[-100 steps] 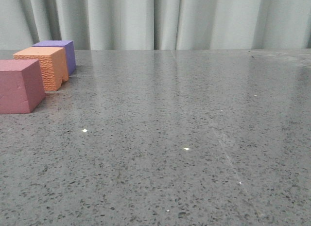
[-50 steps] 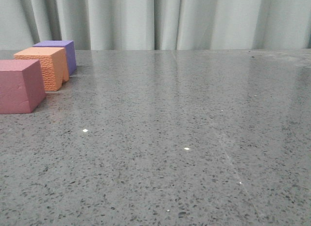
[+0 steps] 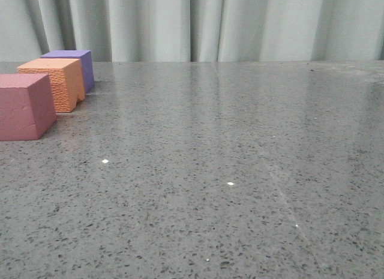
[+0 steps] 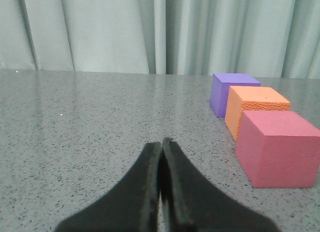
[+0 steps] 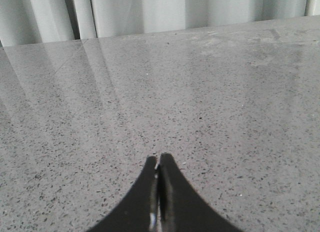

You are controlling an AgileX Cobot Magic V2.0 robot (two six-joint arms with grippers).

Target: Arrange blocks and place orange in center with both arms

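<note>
1. Looking forward over the speckled grey table [image 3: 240, 171], we find the three foam cubes standing in a row at its far left side: the purple cube [image 3: 75, 66] farthest from us, the orange cube [image 3: 55, 82] in the middle, and the pink-red cube [image 3: 23, 106] nearest.
2. We judge the main goal as good as met, since the orange cube already sits between the other two, each neighbour just beside it; whether the faces actually touch we cannot tell.
3. Our left gripper [image 4: 161, 144] has its two black fingers pressed together with nothing between them, and it sits low over the table, apart from the cubes.
4. In the left wrist view the same line shows off to one side: purple cube [image 4: 232, 92], orange cube [image 4: 256, 108], pink-red cube [image 4: 277, 147], all upright and resting flat.
5. Our right gripper [image 5: 159, 159] is likewise closed and empty, pointing across bare tabletop towards the pale curtain [image 5: 150, 12], with no cube in its view.
6. Neither arm appears in the front view, so we take both to be drawn back from the row.
7. What may remain, in our judgement, is only tidying: the row looks slightly staggered, so squaring the cubes up could be the one step left, if any.
</note>
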